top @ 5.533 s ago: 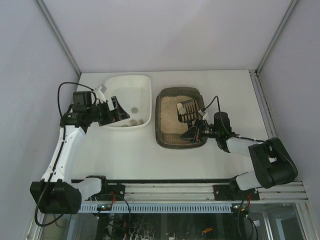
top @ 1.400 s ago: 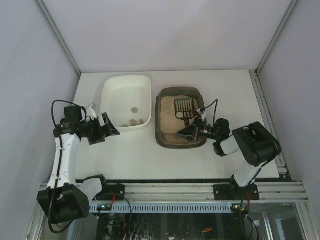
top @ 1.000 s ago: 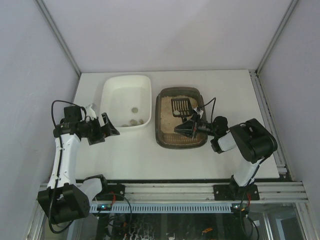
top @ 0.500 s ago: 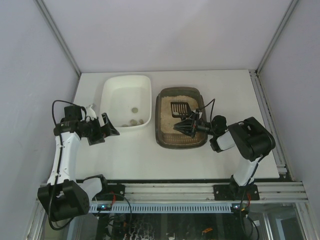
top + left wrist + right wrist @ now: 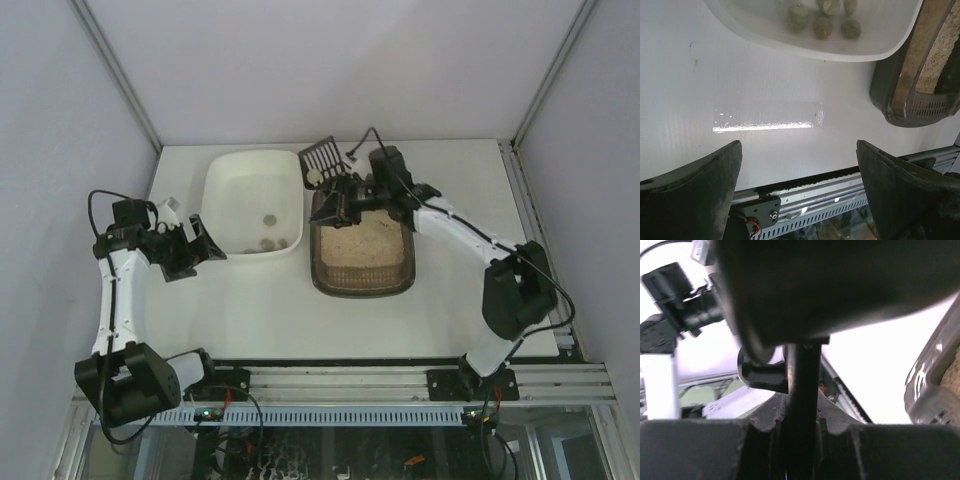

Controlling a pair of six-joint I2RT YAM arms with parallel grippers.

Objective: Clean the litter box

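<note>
Black slotted scoop stands raised in the upper middle of the top view, just right of the white tray's far corner, with what looks like a pale clump on it. The step in hand seems to be dumping: the scoop should stay level until it is fully over the tray floor at its left, and only then tip, so nothing drops on the table. The right gripper is clamped on the handle. The litter box lies centre right beside the tray. The left gripper hangs spread at centre left, near the tray's near corner.

From the left wrist, the left gripper is wide apart, its fingers holding and touching nothing. The tray with its clumps fills the top, the litter box the right edge.

From the right wrist, the right gripper is clenched on the dark handle at centre. The litter box rim shows at right.
</note>
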